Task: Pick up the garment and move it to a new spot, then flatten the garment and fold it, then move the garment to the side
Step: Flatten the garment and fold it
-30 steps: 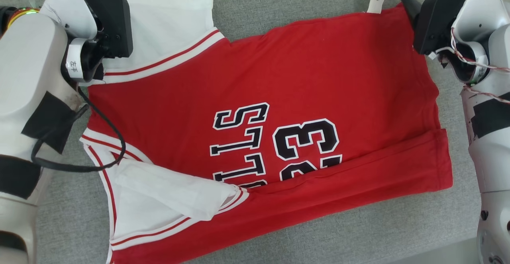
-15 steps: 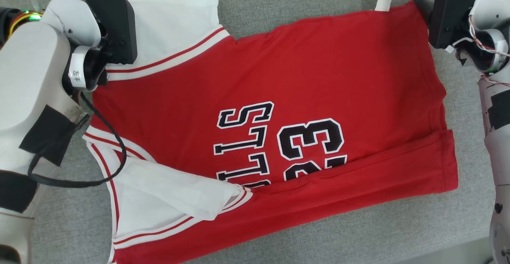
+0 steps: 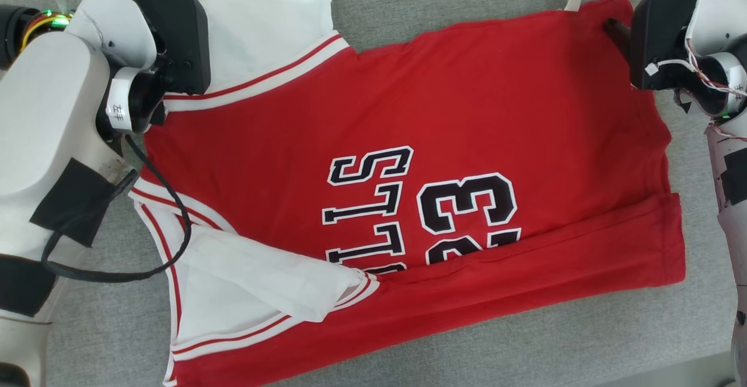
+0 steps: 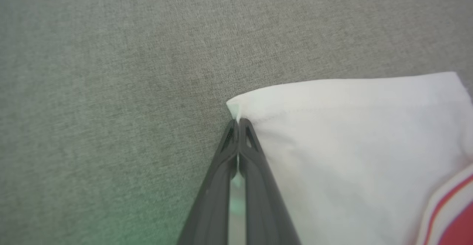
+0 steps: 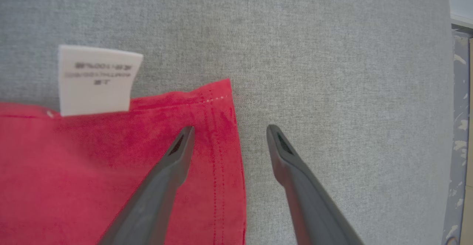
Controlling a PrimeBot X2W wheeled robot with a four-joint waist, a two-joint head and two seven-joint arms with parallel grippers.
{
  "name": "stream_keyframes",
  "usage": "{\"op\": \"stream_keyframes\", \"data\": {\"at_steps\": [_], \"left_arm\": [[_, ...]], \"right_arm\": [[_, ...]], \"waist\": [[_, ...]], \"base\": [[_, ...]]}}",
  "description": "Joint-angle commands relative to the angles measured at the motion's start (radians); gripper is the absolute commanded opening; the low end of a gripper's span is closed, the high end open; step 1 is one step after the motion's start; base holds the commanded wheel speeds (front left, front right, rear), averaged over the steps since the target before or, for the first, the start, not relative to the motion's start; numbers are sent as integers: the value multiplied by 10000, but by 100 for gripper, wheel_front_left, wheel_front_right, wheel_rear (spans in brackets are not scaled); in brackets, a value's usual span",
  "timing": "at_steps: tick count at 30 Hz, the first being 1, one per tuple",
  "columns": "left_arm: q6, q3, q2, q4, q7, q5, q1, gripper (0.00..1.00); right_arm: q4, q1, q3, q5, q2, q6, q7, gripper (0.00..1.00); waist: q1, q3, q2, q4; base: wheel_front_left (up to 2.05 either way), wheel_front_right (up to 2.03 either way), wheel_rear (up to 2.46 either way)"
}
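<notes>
A red jersey with white sleeves and black "23" lettering lies spread on the grey cloth surface. Its near long edge is folded up over the lettering, and the near white sleeve is folded inward. In the left wrist view my left gripper is shut on the corner of the far white sleeve. My right gripper is open over the jersey's far right hem corner. One of its fingers is above the red cloth and the other is above the bare grey surface. A white care label sticks out beside that corner.
The grey surface ends at an edge at the lower right, which shows as a pale strip in the right wrist view. My pale forearms flank the jersey, with a black cable looping over its left side.
The whole head picture has drifted right, so the camera has moved. Against the jersey, the right gripper has come from just beyond the far right corner to over it. The left gripper holds as before.
</notes>
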Motion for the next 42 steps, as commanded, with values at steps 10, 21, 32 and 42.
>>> {"op": "stream_keyframes", "data": {"at_steps": [10,21,32,42], "left_arm": [[4,-317,8,158,172,5,472,0],[12,-223,-87,97,-504,84,372,0],[-620,406,-262,245,-4243,407,87,0],[-1456,830,-731,729,-6799,15,610,0]], "right_arm": [[135,-143,594,243,-246,-22,-762,100],[689,-352,1384,762,-545,-22,-1262,0],[1112,-280,889,636,-390,-22,-2975,0],[1502,321,771,798,-533,-22,-4436,0]], "waist": [[0,146,0,127],[0,174,0,171],[0,-54,0,277],[0,-867,0,651]], "base": [[0,0,0],[0,0,0],[0,0,0],[0,0,0]]}}
